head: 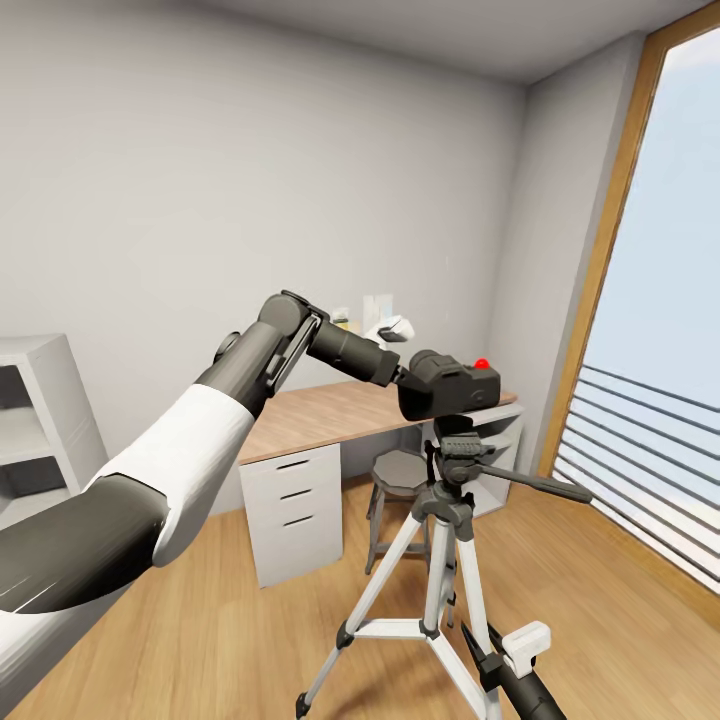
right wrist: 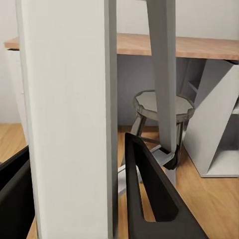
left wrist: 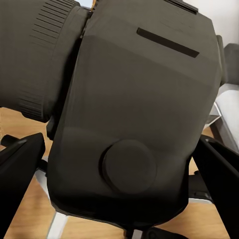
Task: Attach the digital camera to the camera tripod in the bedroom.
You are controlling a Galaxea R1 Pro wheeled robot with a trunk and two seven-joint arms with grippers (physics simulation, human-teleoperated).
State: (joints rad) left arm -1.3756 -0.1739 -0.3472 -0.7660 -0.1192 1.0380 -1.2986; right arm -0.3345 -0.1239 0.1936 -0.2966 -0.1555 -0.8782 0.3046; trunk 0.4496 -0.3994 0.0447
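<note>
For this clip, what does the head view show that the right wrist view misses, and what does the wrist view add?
Head view alone: the left arm holding the digital camera at the camera tripod head, with its red button, the pan handle and the window.

Right wrist view alone: a close look at a silver tripod leg standing between the right gripper's fingers.

Both: the wooden desk, the grey stool and the wood floor.

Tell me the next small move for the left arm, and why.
Probably ease the digital camera straight down: the left gripper holds it just above the camera tripod head, roughly over it, and whether they touch is unclear. The right gripper already straddles a tripod leg.
</note>
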